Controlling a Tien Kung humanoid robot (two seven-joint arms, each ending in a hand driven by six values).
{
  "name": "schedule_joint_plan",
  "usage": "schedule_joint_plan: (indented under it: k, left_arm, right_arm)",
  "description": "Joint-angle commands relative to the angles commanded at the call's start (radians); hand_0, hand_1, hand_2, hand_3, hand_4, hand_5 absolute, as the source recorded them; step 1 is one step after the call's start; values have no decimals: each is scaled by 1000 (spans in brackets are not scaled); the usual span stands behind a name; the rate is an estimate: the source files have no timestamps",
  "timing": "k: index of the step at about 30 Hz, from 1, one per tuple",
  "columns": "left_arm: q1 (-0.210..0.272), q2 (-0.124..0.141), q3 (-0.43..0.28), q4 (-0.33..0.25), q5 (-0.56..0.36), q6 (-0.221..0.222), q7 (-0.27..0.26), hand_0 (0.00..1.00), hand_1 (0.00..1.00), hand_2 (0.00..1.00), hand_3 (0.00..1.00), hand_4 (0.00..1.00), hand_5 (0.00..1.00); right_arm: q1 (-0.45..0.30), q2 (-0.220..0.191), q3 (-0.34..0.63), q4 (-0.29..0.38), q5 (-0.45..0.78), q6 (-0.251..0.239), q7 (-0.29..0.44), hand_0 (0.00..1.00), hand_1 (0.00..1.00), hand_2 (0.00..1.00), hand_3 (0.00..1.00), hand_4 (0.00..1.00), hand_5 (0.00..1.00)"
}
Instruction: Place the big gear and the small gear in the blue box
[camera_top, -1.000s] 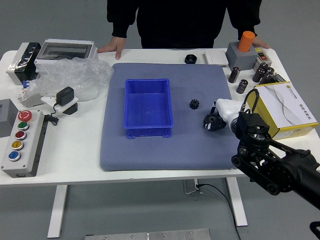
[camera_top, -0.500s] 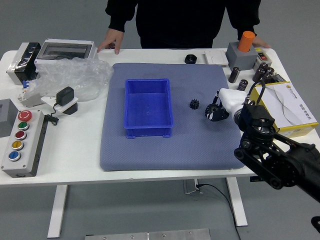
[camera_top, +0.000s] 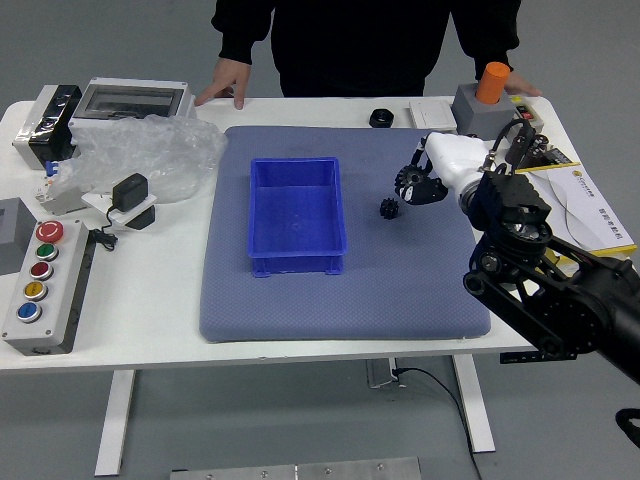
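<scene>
"What's shifted since the last frame?"

"The right hand (camera_top: 452, 160) and the big gear (camera_top: 409, 184) have gone toward eleven o'clock, farther from the near edge. The small gear (camera_top: 389, 208) and the blue box (camera_top: 296, 212) haven't budged."

"How does the gear lie to the hand?"

"At its eight o'clock, gripped at the fingertips. The hand is closed down on it; how narrow the grip is, I can't tell."

"Which way does it point?"

"The toothed side faces roughly nine o'clock and the rest runs back toward four, so it looks tilted. Its exact long axis I can't make out, with the hand covering part."

"Anything in the way?"

"The small gear, on the mat (camera_top: 400, 300) just beside it at seven o'clock. The box is well apart, between eight and nine, its right wall nearest. It's open-topped and sits on the mat too."

"And around that?"

"A black ring (camera_top: 381, 118) at the gear's eleven o'clock, a gray block (camera_top: 484, 113) with an orange cylinder (camera_top: 493, 83) at the hand's one, and a yellow-and-white carton (camera_top: 578, 208) toward four, partly behind the arm. Across the white table (camera_top: 150, 300), a person (camera_top: 365, 45) rests one hand (camera_top: 227, 83) on the far edge, at the box's eleven."
</scene>
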Motion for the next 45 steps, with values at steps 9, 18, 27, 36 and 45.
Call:
schedule_joint_plan:
  k: [9, 18, 27, 36, 45]
  left_arm:
    - [0, 0, -9, 0, 15, -3, 0, 816, 799, 808, 838, 632, 284]
    - [-2, -1, -21, 0, 37, -8, 2, 816, 800, 808, 838, 631, 285]
    - [-1, -2, -33, 0, 62, -14, 3, 816, 800, 808, 838, 631, 285]
    - [-1, -5, -38, 0, 74, -16, 4, 816, 800, 808, 838, 631, 286]
    - [-1, -6, -36, 0, 75, -16, 4, 815, 800, 809, 838, 632, 289]
  right_arm:
    - [58, 73, -26, 15, -12, 5, 0, 577, 440, 451, 503, 822, 101]
    - [100, 162, -59, -21, -8, 0, 0, 581, 441, 452, 504, 826, 102]
    - [115, 248, -83, -77, 2, -15, 0, 580, 444, 455, 507, 833, 102]
    - [104, 286, -90, -117, 33, -11, 6, 593, 467, 479, 547, 787, 152]
    - [99, 288, -78, -144, 82, 17, 9, 594, 547, 687, 813, 882, 462]
